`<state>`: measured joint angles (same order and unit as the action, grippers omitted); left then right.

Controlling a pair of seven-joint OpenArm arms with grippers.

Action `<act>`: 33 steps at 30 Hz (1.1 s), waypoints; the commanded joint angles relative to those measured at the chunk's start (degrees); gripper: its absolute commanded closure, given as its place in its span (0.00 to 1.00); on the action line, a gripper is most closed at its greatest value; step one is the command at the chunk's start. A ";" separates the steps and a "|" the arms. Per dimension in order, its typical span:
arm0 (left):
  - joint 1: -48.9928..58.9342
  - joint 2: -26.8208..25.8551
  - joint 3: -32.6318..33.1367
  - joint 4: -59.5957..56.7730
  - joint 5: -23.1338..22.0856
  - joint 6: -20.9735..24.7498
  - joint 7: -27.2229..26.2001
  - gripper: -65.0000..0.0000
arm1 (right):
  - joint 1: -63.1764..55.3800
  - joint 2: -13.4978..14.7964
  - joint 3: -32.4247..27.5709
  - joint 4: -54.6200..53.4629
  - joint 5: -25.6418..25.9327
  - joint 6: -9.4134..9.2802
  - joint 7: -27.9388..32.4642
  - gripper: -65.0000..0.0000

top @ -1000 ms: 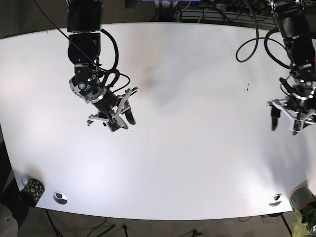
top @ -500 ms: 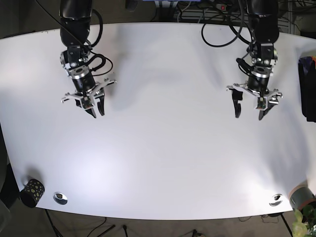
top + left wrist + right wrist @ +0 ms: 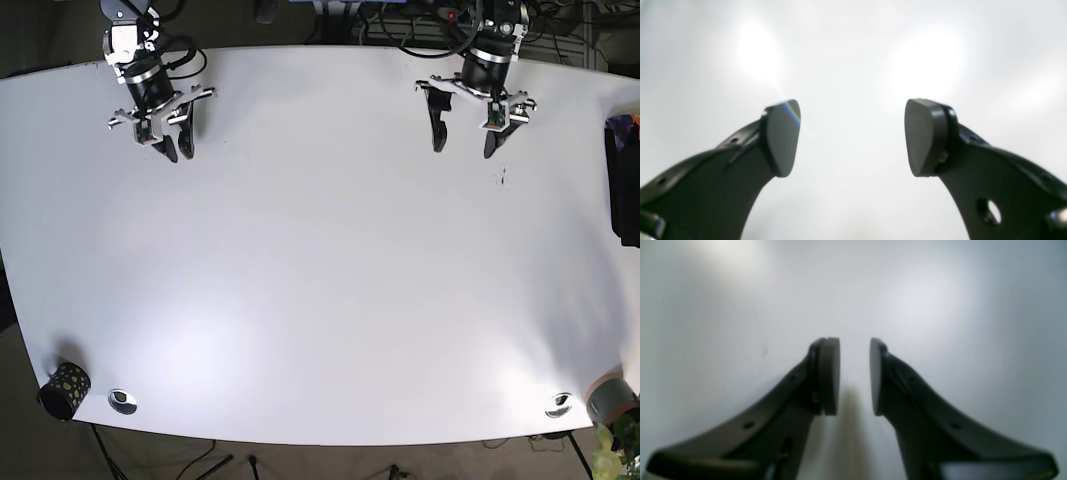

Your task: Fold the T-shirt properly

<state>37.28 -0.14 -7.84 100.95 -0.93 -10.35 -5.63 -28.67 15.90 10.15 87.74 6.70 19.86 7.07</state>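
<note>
White table [image 3: 320,300] fills the base view, glare patches across it, floor dark around the rim. No garment lies on the tabletop. The one cloth-like thing is a dark item [image 3: 624,185] with an orange bit at its far end, at the right edge and cut off by the frame; can't tell if that's the T-shirt.

Left gripper [image 3: 463,147] is at the far side, right of centre, pointing nearly level over bare tabletop. In the wrist view the left gripper [image 3: 851,138] has its pads [image 3: 781,138] wide apart, nothing between them, only white surface beyond. A small dark mark [image 3: 503,178] sits on the table just near-right of it.

Right gripper [image 3: 178,152] is at the far left corner area, well apart from the other arm. The wrist cam shows the right gripper [image 3: 854,376] with pads [image 3: 828,376] close to each other but not touching — a narrow gap, holding nothing, its blurred shadow on the table below.

Near edge: a black dotted cup [image 3: 65,388] at the left corner, a metal disc [image 3: 122,400] just beside it, a 2nd disc [image 3: 558,404] toward the right corner, then a grey cylinder [image 3: 612,398] and a bit of green plant [image 3: 610,455]. Cables [image 3: 400,20] run behind the far edge.
</note>
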 commanded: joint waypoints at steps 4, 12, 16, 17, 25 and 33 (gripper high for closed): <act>8.22 2.30 -0.30 4.33 -0.43 0.55 -1.71 0.31 | -8.39 0.41 0.18 5.84 2.84 0.58 1.50 0.77; 19.29 2.47 -0.03 5.65 -0.87 0.55 -1.71 0.31 | -22.10 0.41 0.18 10.41 5.56 0.58 1.50 0.78; 23.69 2.47 -0.03 5.38 -0.87 0.55 -1.71 0.31 | -26.76 0.41 1.50 10.32 5.56 0.58 1.50 0.78; 24.57 2.47 -0.03 5.47 -0.87 0.55 -1.71 0.31 | -27.64 0.41 2.11 10.32 5.56 0.58 1.50 0.78; 29.93 2.47 0.06 1.34 -0.79 0.55 -1.71 0.31 | -35.73 0.41 2.81 8.48 5.65 0.67 1.50 0.78; 26.77 2.47 0.58 -10.09 -0.70 0.55 -1.71 0.31 | -32.13 0.49 -1.41 -3.39 5.13 0.76 1.50 0.78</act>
<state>64.18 2.33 -7.62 91.92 -1.30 -9.58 -5.93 -60.86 15.99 8.75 85.84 11.35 20.32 6.66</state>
